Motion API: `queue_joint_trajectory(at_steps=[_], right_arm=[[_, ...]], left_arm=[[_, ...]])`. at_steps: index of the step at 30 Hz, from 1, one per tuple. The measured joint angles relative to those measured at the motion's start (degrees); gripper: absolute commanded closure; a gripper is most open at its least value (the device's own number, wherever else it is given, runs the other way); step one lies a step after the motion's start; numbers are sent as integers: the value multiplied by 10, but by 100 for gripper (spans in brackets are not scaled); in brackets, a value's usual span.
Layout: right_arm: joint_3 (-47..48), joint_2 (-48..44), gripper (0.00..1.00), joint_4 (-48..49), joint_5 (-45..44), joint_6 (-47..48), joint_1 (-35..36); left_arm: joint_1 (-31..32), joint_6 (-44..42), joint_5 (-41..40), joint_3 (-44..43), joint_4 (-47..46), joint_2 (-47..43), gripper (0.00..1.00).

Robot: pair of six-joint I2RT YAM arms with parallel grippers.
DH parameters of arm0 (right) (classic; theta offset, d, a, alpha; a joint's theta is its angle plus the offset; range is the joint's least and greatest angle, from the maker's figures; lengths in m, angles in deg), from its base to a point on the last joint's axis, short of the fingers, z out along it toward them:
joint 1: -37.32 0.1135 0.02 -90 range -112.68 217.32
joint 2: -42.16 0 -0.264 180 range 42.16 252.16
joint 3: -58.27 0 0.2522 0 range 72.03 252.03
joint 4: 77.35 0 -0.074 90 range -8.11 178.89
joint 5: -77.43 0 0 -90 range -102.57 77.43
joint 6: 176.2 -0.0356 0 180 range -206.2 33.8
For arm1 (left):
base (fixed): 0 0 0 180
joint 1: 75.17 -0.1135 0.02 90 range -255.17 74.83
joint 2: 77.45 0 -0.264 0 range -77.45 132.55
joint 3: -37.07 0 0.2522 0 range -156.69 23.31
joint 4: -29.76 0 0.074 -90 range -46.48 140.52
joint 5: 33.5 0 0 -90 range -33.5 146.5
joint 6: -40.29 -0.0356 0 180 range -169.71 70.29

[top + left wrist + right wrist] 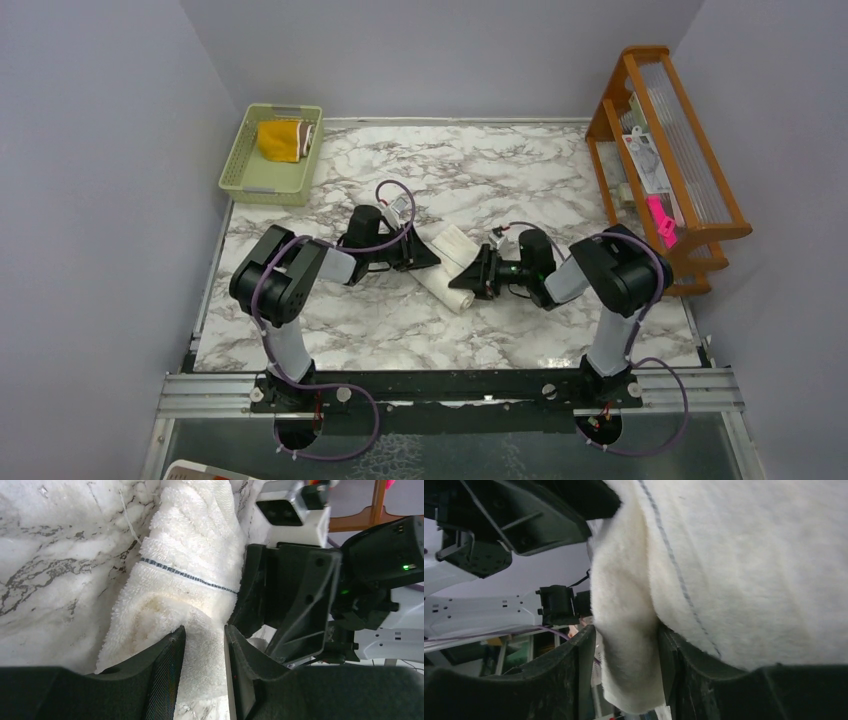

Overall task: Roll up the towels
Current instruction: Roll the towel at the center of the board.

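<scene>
Cream towel: blurry, partly off-frame

The left arm and right arm lie low, facing each other. The left gripper straddles the towel, grip uncertain. The right gripper has its jaws apart.

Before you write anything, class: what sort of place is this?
Probably a robotics lab test cell: two robot arms bolted along the edge of a table, plain walls boxing it in, and staged props, a green basket and a wooden rack.

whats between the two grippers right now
The rolled cream towel lies between the left gripper and the right gripper, with a fold tucked into each; clearest in the top view.
</scene>
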Motion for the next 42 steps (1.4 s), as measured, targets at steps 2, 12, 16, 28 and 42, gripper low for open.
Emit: queue_joint_trajectory(at_steps=[2,12,16,28,42], right_arm=[[15,-35,47,-45,-9,39,1],[62,-348,33,-285,-229,421,21],[45,-435,33,-292,-322,623,153],[49,-266,37,-382,-521,934,350],[64,-248,37,-386,-644,1002,388]], left_arm=[[0,0,-2,0,-17,9,62],[0,1,-2,-5,-70,40,62],[0,2,-1,-6,-80,47,62],[0,1,0,-10,-93,56,62],[1,-19,8,-33,-81,68,62]])
